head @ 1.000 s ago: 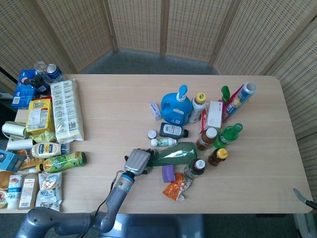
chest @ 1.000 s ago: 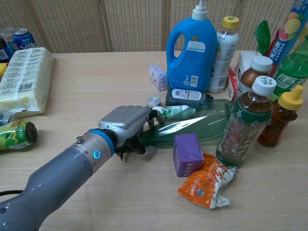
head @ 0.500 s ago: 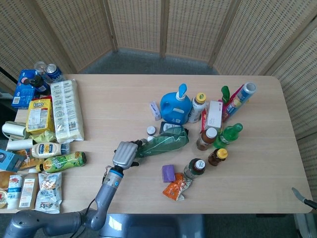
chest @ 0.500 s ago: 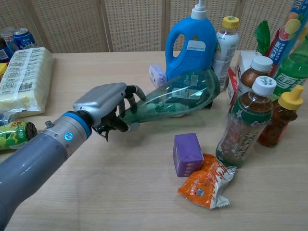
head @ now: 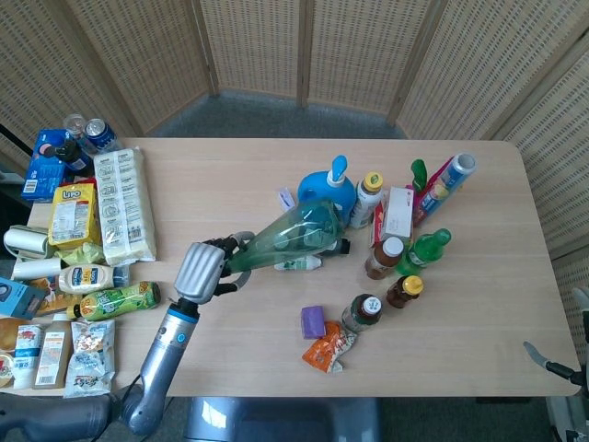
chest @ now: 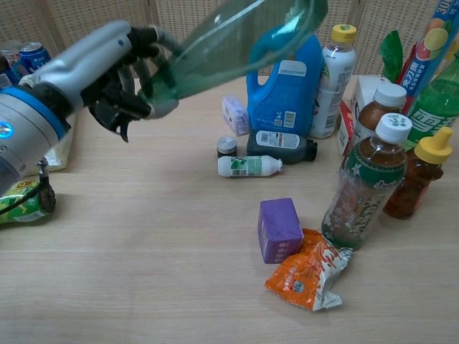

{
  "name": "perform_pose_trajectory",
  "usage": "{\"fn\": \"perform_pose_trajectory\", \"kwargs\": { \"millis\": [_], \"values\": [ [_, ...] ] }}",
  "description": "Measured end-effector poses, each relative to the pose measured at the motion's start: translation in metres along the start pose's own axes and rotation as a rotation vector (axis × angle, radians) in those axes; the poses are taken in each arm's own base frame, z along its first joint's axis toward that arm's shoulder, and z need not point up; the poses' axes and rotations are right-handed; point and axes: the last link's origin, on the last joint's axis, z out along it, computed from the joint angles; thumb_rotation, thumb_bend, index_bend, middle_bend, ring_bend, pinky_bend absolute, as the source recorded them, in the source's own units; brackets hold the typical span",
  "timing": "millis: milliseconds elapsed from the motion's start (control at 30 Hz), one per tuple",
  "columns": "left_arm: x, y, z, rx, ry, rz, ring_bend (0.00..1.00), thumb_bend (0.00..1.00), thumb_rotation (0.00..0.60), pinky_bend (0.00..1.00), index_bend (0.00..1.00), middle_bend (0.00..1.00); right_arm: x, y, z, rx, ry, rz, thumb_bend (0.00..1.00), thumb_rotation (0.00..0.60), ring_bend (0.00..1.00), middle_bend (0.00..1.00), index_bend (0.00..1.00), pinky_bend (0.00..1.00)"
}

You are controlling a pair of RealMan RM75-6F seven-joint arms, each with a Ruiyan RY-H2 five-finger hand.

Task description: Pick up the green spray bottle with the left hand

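Left hand (chest: 107, 72) raised above the table (head: 230, 184).
We see its fingers gripping the bottle (chest: 237, 39), which slants up-right from it.

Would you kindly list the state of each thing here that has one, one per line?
Green spray bottle: lifted clear of the table, tilted, gripped at its neck end.
Left hand: grips the green spray bottle.
Blue detergent jug: upright, capped.
Small white bottle: lying on its side.
Dark flat bottle: lying on its side.
Brown tea bottle: upright, capped.
Orange snack packet: lying flat, crumpled.
Right hand: open.
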Motion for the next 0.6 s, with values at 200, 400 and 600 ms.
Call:
{"fn": "perform_pose_trajectory", "kwargs": {
  "millis": [200,400,600],
  "values": [
    [0.046,0.012,0.006,-0.029,0.106,-0.045,0.82,0.52,0.6,0.62,0.65,0.61,-0.003,-0.002,0.001,0.013,-0.002,0.009,0.03,0.491,0.0,0.0,0.0,0.0],
    [0.084,0.025,0.013,-0.053,0.19,-0.095,0.82,0.52,0.6,0.62,0.65,0.61,-0.007,-0.002,0.0,0.014,-0.005,0.021,0.03,0.493,0.0,0.0,0.0,0.0],
    [0.096,0.03,0.016,-0.065,0.21,-0.115,0.82,0.52,0.6,0.62,0.65,0.61,-0.008,-0.002,0.001,0.014,-0.006,0.017,0.03,0.493,0.0,0.0,0.0,0.0]
  ]
}}
